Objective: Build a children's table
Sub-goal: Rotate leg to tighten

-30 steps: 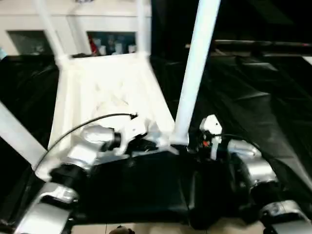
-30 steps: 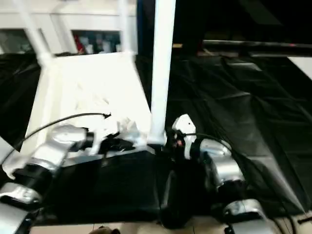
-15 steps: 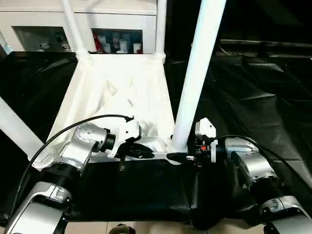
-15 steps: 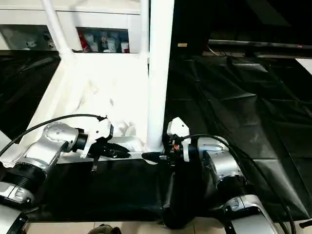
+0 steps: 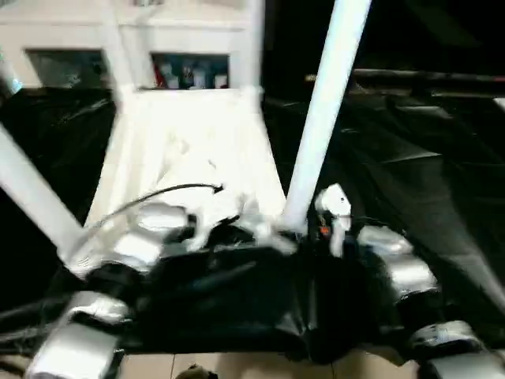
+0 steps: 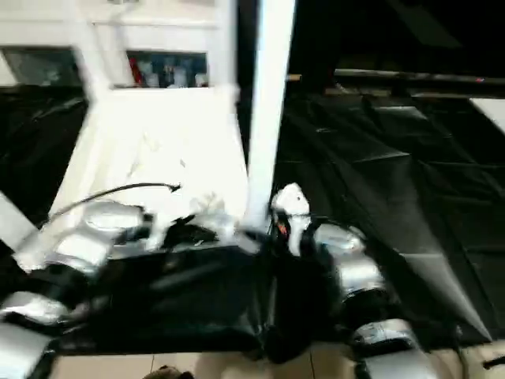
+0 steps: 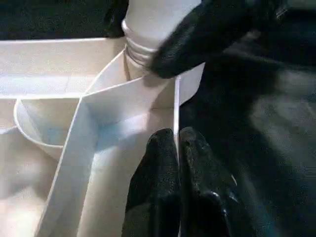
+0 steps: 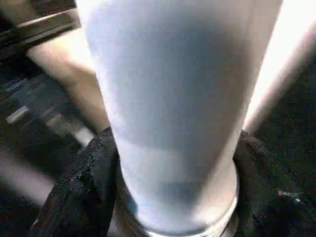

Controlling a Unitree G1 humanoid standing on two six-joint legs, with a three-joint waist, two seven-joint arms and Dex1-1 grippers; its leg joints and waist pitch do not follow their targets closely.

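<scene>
The white table top (image 5: 189,142) lies upside down on a black sheet, with four white legs standing up from its corner sockets. The near right leg (image 5: 319,134) rises in front of me. My right gripper (image 8: 173,197) clasps the base of this leg, one black finger (image 8: 84,187) pressed on each side just above the socket (image 7: 148,54). My left gripper (image 7: 177,148) is shut on the thin rim wall (image 7: 176,98) of the near edge, close to that socket. The right gripper's finger (image 7: 212,34) also lies against the leg's base in the left wrist view.
Black sheeting (image 5: 410,158) covers the ground around the table top. A white cabinet (image 5: 189,71) with small items on its shelves stands behind. The near left leg (image 5: 31,193) slants up past my left arm, whose black cable (image 5: 158,193) arcs over the top.
The head camera has shaken and shifted. My right gripper's fingers have drawn in around the base of the near right leg. The left gripper stays shut at the rim.
</scene>
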